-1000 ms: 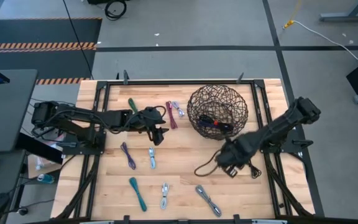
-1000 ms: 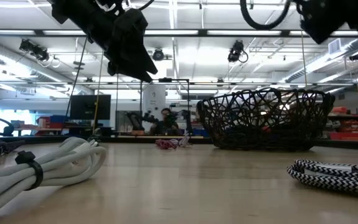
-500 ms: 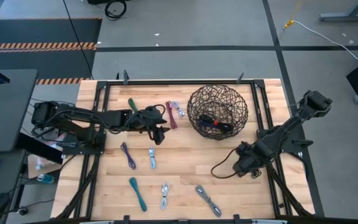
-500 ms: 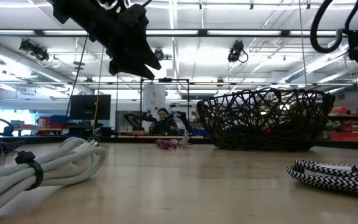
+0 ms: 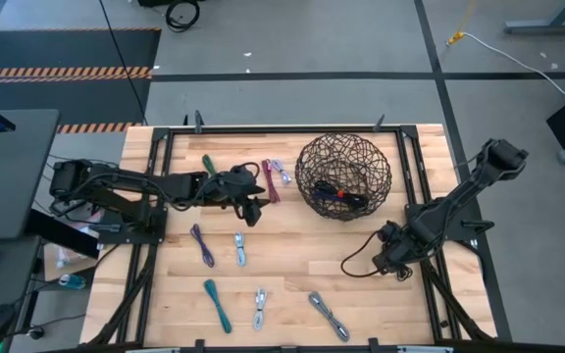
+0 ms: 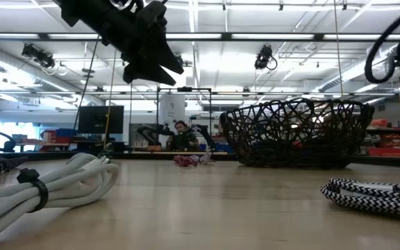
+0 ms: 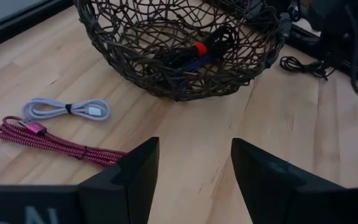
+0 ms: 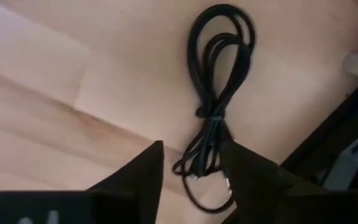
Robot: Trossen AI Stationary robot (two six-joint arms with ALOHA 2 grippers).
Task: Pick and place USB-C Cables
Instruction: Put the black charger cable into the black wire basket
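Note:
My right gripper (image 5: pixel 392 257) points down near the table's right edge, open. The black cable (image 8: pixel 219 68), a tied loop, lies on the table below it; in the low view the gripper's own wire loop (image 6: pixel 384 42) shows well above the table. My left gripper (image 5: pixel 253 208) hovers open left of the wire basket (image 5: pixel 344 176), above a maroon cable (image 7: pixel 48 143) and a grey-white one (image 7: pixel 67 109). A black-red cable (image 5: pixel 339 193) lies in the basket. Green (image 5: pixel 209 166), purple (image 5: pixel 202 245), teal (image 5: pixel 218 305), white (image 5: pixel 239 248) and grey (image 5: pixel 329 316) cables lie on the table. My right gripper's fingers stand apart on either side of the black cable's tail (image 8: pixel 205 149), just past its tie (image 8: pixel 209 115). The tail runs close to one finger (image 8: pixel 241 168). Whether that finger touches it I cannot tell.
Black frame rails (image 5: pixel 415 196) run along the table's sides, one close beside my right gripper. Near the front edge lie a white cable (image 6: pixel 47 187) and a black-and-white braided one (image 6: pixel 373 194). A person sits far behind the table (image 6: pixel 181 128).
My right gripper has gone toward the table's right edge and down, rolling its wrist, and its own wire loop has travelled with it, still sticking out to the left. My left gripper has stayed in place and turned a little.

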